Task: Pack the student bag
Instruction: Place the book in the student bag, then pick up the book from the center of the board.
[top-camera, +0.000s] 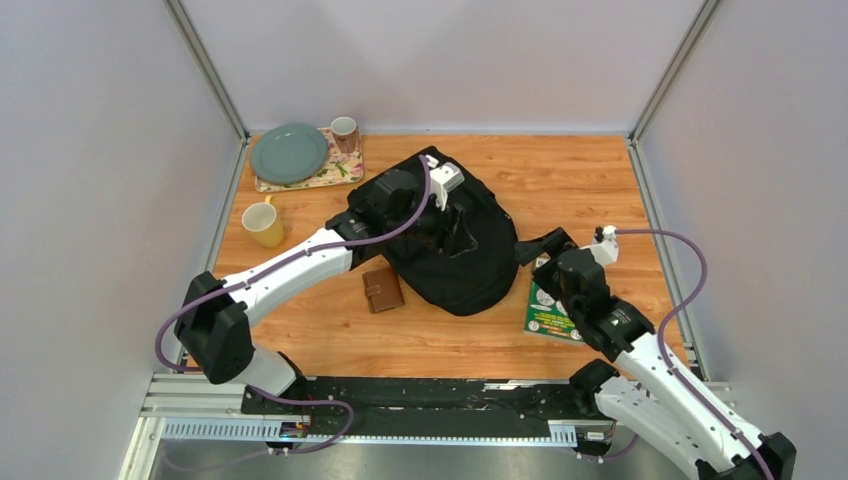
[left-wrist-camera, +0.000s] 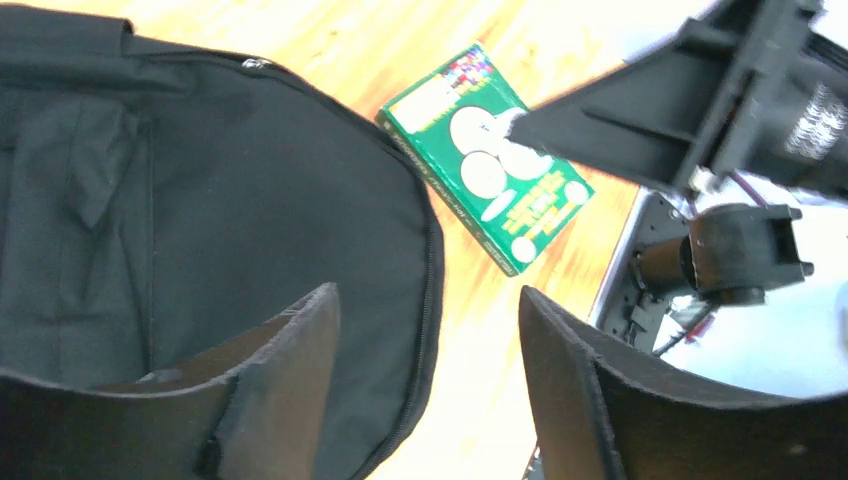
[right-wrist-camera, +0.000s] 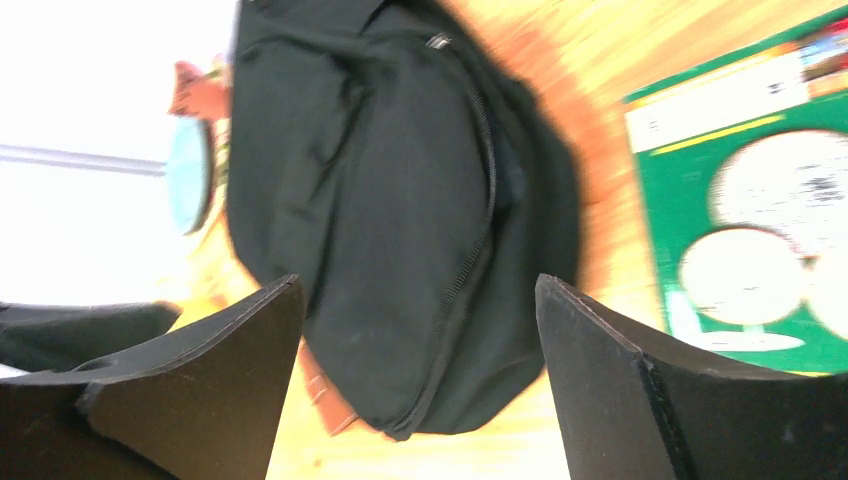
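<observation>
From above, the large black soft fabric backpack (top-camera: 455, 250) lay mid-table; a small brown leather wallet (top-camera: 383, 290) sat just beside its near left edge, and a flat green printed box (top-camera: 548, 312) lay to its near right; only this view showed the yellow ceramic mug (top-camera: 263, 224) at the left. In the left wrist view, the left gripper (left-wrist-camera: 430, 350) hung over the backpack's edge, jaws partly apart and empty; the box's lettering was too blurred to read. In the right wrist view, the right gripper (right-wrist-camera: 420, 350) stood wide and empty; the backpack's contents could not be told.
</observation>
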